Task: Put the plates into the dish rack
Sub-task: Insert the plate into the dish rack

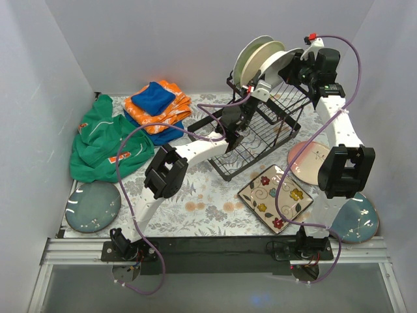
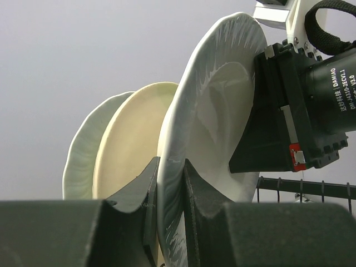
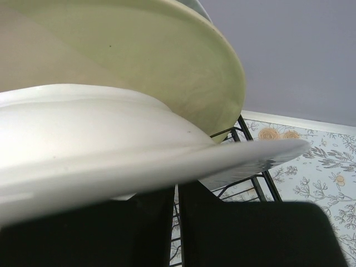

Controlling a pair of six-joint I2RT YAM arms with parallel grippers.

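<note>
**Plate three going in, four left on counter**

- Dish rack: black wire, raised upper section. Two plates stand on edge in it: a pale scalloped plate and a smooth cream plate.
- Glossy white plate, ribbed rim, is upright just beside those two at the upper section. I judge it not fully seated yet.
- Left tool is clamped on that plate's lower rim, one finger on each face.
- Right tool is narrow, only a slit showing and nothing between the fingers. It rests against the plate's face, likely steadying it.
- Left to load:
  - two dark teal round plates, speckled glaze, left one and right one
  - pink-and-cream plate
  - square flowered plate
- All four lie flat on the floral-print counter.
- Folded orange and blue cloths sit at the back, soft and not part of the job.

Roughly a third done.
</note>
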